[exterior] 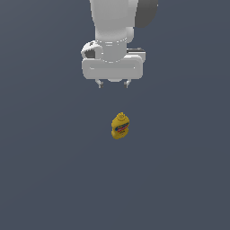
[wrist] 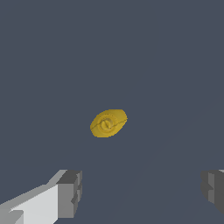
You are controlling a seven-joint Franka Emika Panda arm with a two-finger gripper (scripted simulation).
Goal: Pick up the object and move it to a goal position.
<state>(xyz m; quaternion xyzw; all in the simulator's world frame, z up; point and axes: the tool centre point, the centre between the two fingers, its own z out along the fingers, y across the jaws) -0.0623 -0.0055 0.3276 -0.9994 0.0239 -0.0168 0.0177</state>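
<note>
The small yellow mustard bottle (exterior: 120, 126) stands upright on the grey floor, its red-and-blue label facing the exterior view. The white gripper (exterior: 113, 84) hangs above it, open and empty, with a clear gap between its fingertips and the bottle's cap. In the wrist view the bottle (wrist: 108, 123) shows from above as a yellow oval with the round cap at its middle. The gripper (wrist: 142, 192) has its two grey fingertips (wrist: 70, 193) spread wide apart, and the bottle lies beyond them, not between them.
A plain dark grey floor (exterior: 179, 179) stretches on all sides of the bottle. No other object shows.
</note>
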